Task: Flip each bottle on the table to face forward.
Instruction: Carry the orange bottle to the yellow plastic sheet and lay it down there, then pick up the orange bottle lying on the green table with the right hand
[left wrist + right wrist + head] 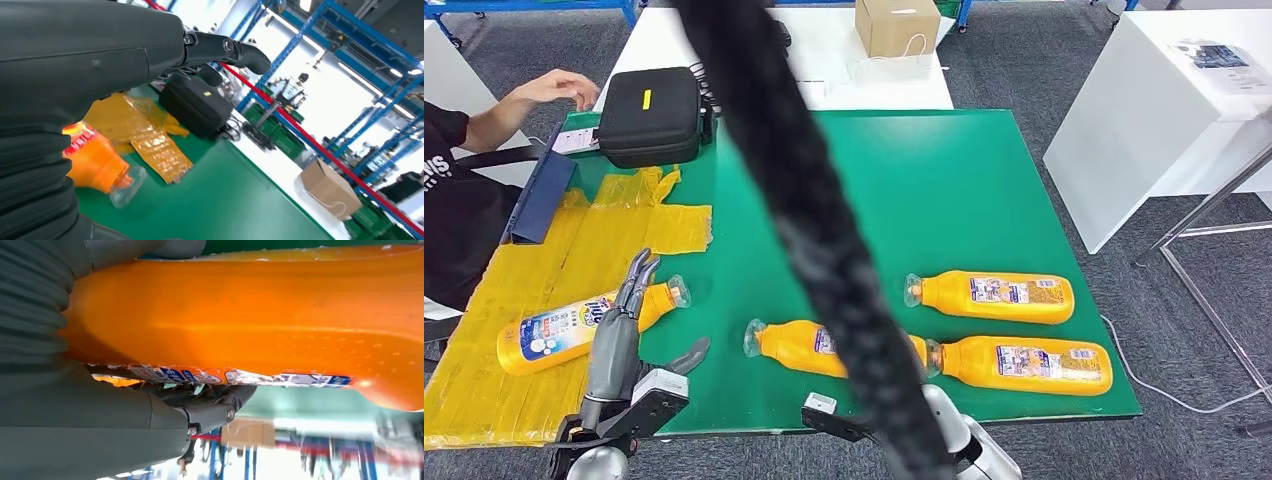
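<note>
Four orange bottles lie on their sides on the green table (984,180). The left bottle (554,332) rests on yellow sheeting, label up, clear cap (127,186) toward the middle. My left hand (624,325) lies over its neck end with fingers (235,49) stretched out and thumb apart, gripping nothing. A black cable partly hides the middle bottle (789,343). In the right wrist view my right hand (200,412) wraps an orange bottle (260,315), thumb on one side, fingers on the other. Two more bottles (994,296) (1029,363) lie at the right, labels up.
A thick black cable (804,200) hangs across the head view. A black case (649,115) sits at the table's far left, with a person's arm (519,105) beside it. Beyond stand a cardboard box (896,25) on a white table and a white table (1154,110) at right.
</note>
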Robot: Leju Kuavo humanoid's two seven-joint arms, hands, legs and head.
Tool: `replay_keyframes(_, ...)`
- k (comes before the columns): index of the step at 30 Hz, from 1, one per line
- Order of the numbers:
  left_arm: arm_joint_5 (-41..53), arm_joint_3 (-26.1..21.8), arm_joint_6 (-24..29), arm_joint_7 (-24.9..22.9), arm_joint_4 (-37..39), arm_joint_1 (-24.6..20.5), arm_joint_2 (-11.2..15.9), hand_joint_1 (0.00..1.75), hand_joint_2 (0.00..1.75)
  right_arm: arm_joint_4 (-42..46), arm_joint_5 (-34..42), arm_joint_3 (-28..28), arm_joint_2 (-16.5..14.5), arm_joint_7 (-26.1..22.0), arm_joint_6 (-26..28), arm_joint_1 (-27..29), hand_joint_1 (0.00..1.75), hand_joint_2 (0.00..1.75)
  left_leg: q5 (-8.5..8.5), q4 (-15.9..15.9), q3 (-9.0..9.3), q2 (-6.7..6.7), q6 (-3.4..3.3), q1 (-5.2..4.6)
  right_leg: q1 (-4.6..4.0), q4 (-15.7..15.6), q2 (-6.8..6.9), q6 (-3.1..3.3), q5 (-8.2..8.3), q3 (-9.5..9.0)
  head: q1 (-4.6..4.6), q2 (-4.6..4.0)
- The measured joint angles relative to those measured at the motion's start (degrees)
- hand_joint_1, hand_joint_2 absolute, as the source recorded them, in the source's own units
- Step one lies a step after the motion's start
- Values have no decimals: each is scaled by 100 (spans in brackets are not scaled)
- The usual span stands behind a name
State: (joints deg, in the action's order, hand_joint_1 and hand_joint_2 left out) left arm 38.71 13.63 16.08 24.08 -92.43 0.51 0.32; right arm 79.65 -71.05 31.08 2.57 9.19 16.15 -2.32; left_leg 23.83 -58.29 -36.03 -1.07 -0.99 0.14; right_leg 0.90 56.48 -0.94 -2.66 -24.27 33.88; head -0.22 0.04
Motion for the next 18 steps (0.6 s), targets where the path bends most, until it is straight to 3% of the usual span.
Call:
replay_keyframes(4, -590, 190, -509, 110, -84, 23, -51, 0, 175, 583, 431, -211, -220, -672, 1410, 180, 175, 175, 0, 0, -4, 1, 0, 0, 0, -1, 0, 1, -1, 7, -1, 0)
replay_keyframes(7, -995, 353, -807, 174, -85, 18, -108, 0, 175, 922, 1083, -358, -359, -1227, 2044, 273, 175, 175, 1, 0, -4, 2, 0, 0, 1, -1, 0, 1, -1, 7, -1, 0)
replay_keyframes(13, -1188, 508, -948, 230, -85, 6, -151, 0, 175, 1229, 1563, -508, -496, -1643, 2192, 404, 175, 175, 1, 0, -3, 9, -1, -1, 1, -2, 0, 0, 0, 9, 0, 0)
replay_keyframes(18, -1718, 729, -1335, 331, -54, -90, -155, 0, 175, 1509, 2942, -843, -805, -3097, 2333, 532, 175, 175, 1, 0, -4, 8, 0, 0, 0, -1, 0, 0, 0, 9, 0, 0)
